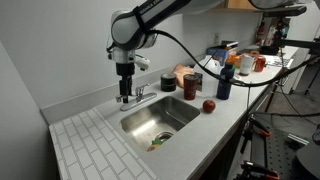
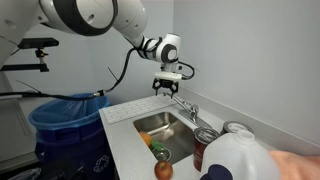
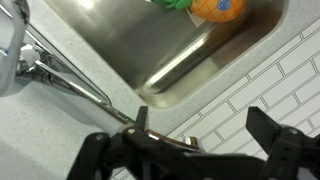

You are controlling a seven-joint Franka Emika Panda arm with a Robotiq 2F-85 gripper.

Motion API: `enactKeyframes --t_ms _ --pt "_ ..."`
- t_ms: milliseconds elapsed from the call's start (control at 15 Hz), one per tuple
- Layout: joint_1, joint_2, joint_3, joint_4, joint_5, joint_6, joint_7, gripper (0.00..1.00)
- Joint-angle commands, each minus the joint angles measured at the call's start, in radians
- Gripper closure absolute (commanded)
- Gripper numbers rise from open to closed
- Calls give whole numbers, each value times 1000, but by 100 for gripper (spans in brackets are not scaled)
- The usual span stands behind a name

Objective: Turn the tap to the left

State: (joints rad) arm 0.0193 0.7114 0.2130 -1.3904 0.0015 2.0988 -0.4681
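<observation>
The tap (image 3: 70,75) is a shiny chrome faucet on the counter behind the steel sink (image 3: 170,50). In the wrist view its long spout runs diagonally from the base at the left edge down to its tip near the bottom middle. My gripper (image 3: 205,132) is open, and the spout tip lies between the fingers, close to the left one. In both exterior views the gripper (image 1: 124,93) (image 2: 167,90) hangs low over the tap (image 1: 141,94) (image 2: 186,106) at the back edge of the sink (image 1: 160,120) (image 2: 165,128).
An orange and green item (image 3: 215,8) lies in the sink. A white tiled mat (image 1: 85,145) is beside the sink. A red apple (image 1: 208,105), cans and bottles (image 1: 224,80) crowd the counter. A blue bin (image 2: 62,120) stands beside the counter. A wall is close behind.
</observation>
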Motion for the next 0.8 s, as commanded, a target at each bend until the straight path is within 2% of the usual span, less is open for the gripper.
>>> enactKeyframes --t_ms 0,733 --pt "25 92 4 161 27 -29 2 0" --pt "51 230 -14 397 10 -95 36 0"
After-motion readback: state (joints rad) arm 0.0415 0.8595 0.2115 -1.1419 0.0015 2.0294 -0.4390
